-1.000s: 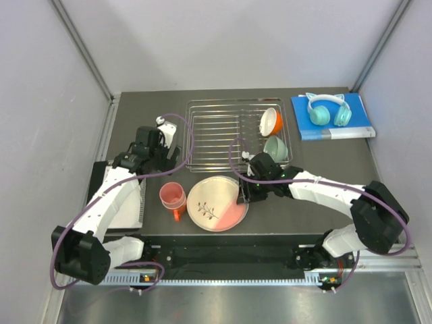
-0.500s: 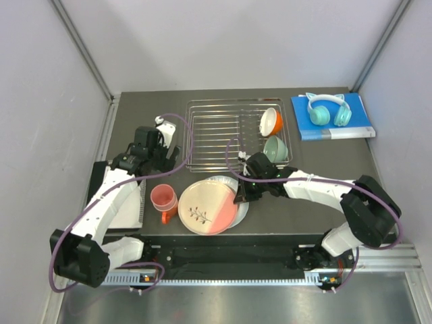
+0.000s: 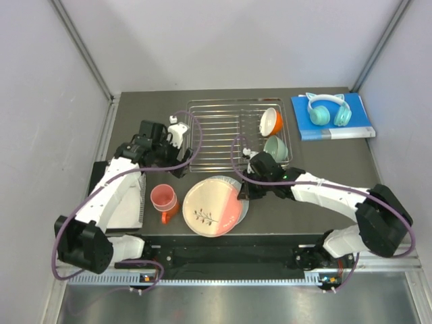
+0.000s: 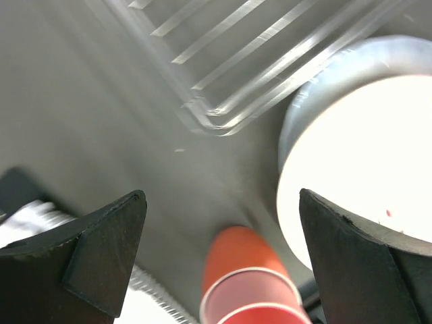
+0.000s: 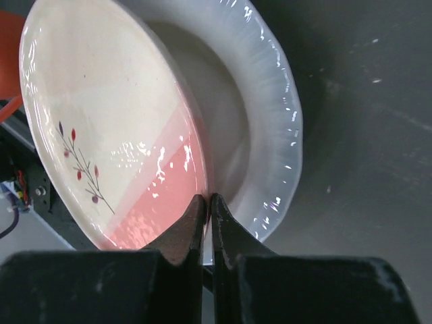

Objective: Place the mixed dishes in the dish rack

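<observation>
My right gripper (image 3: pixel 241 195) is shut on the rim of the cream-and-pink sprig-patterned plate (image 3: pixel 211 206) and holds it tilted above the white plate (image 3: pixel 243 210); both show in the right wrist view, the sprig plate (image 5: pixel 101 128) over the white plate (image 5: pixel 263 121). My left gripper (image 3: pixel 174 169) is open and empty by the dish rack's (image 3: pixel 212 131) near-left corner, above the pink tumbler (image 3: pixel 163 198) nested in the orange mug (image 3: pixel 165 214). The left wrist view shows the tumbler (image 4: pixel 250 300), the mug (image 4: pixel 236 250) and the rack corner (image 4: pixel 216 101). An orange bowl (image 3: pixel 271 121) and a mint-green bowl (image 3: pixel 275 147) stand in the rack's right side.
Teal cat-ear headphones (image 3: pixel 329 109) lie on a blue book (image 3: pixel 334 128) at the back right. A dark tray with a white sheet (image 3: pixel 125 206) sits at the left edge. The table's near edge (image 3: pixel 223 237) runs just below the plates.
My left gripper has swung right and forward towards the rack's near-left corner. My right gripper has lifted the sprig plate's right rim, uncovering the white plate beneath. The tumbler and mug shifted left.
</observation>
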